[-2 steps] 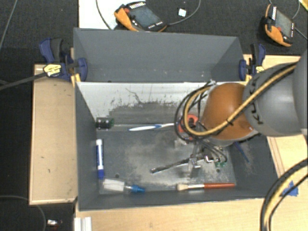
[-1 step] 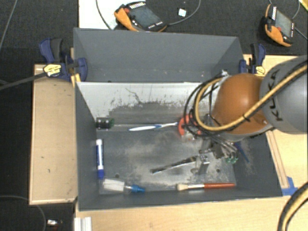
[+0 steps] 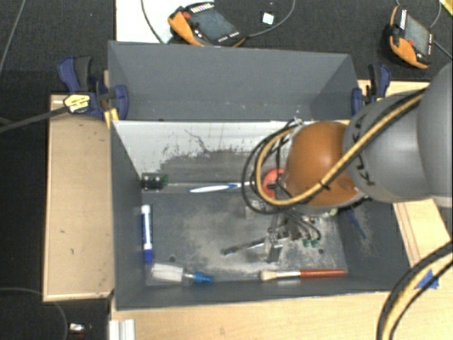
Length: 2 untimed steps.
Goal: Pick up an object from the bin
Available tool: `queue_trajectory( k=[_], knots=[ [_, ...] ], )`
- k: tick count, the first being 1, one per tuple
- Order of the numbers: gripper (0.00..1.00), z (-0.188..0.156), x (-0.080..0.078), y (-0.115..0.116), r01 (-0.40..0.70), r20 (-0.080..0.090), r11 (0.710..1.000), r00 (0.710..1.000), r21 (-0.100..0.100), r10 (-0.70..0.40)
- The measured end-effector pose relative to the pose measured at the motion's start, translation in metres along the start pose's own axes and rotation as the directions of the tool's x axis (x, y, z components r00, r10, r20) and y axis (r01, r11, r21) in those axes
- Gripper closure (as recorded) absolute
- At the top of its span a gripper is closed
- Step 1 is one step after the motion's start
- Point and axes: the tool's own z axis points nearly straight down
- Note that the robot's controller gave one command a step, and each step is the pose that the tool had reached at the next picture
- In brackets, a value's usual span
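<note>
Grey metal bin (image 3: 198,222), floor scuffed and mostly bare. Gripper (image 3: 278,243) sits low over the floor, right of centre, under the arm's orange cover. Whether the claw is released or clenched: cannot tell. Nearest thing is a slim dark rod (image 3: 239,248) lying flat just left of the gripper, its right end at the gripper tip; contact unclear. Small green bits (image 3: 308,243) lie just right of the gripper. Red-handled paintbrush (image 3: 304,275) lies along the near wall, close below. Farther out: white-and-blue pen (image 3: 212,188) by the back wall, blue marker (image 3: 146,234) by the left wall, white-and-blue piece (image 3: 178,275) in the near-left corner.
</note>
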Motion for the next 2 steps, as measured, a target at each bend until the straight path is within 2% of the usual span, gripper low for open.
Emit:
queue_trajectory(
  k=[1,2],
  knots=[
    [0.0,0.015,-0.004,-0.001,0.006,0.005,1.0,1.0,0.002,-0.006],
    [1.0,0.015,0.015,0.015,-0.117,0.004,0.993,0.993,0.0,0.117]
  ],
)
